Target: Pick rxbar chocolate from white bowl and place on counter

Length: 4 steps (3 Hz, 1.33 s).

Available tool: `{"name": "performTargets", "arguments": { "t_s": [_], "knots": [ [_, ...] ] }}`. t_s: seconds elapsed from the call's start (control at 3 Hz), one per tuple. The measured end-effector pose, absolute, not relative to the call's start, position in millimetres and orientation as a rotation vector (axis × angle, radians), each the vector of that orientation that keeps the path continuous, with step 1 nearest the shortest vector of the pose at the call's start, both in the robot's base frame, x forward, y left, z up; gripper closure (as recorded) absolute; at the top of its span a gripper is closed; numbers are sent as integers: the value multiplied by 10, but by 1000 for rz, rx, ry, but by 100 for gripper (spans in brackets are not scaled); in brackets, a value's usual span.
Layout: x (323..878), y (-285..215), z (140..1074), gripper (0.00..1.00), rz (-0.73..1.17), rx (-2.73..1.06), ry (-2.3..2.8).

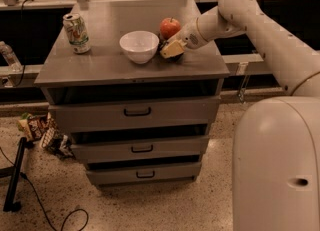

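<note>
The white bowl [139, 46] stands on the grey counter [110, 65], and nothing shows inside it. My gripper [169, 51] is low over the counter just right of the bowl and in front of the red apple [170, 26]. Its tan fingers [172, 48] are letting go of a small dark flat piece, the rxbar chocolate [176, 57]. The bar shows only as a dark edge under and beside the fingers, at or just above the counter top. The arm comes in from the upper right.
A soda can [76, 33] stands at the counter's back left. Three drawers with black handles [137, 111] sit below the top. Snack wrappers [42, 130] and a cable lie on the floor at the left. The robot's white body [275, 165] fills the lower right.
</note>
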<state>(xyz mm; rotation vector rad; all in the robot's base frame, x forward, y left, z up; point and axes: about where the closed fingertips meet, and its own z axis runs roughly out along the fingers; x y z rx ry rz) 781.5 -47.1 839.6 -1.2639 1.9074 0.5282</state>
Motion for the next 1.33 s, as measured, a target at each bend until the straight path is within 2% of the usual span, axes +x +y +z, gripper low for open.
{"name": "performTargets", "arguments": {
  "t_s": [0.33,0.67,1.33],
  "knots": [
    [7997,-144,8422,1,538,-1281,1864],
    [8010,-149,8461,0,536,-1253,1853],
    [7793,-689,8916,0,396,-1130,1845]
  ]
}}
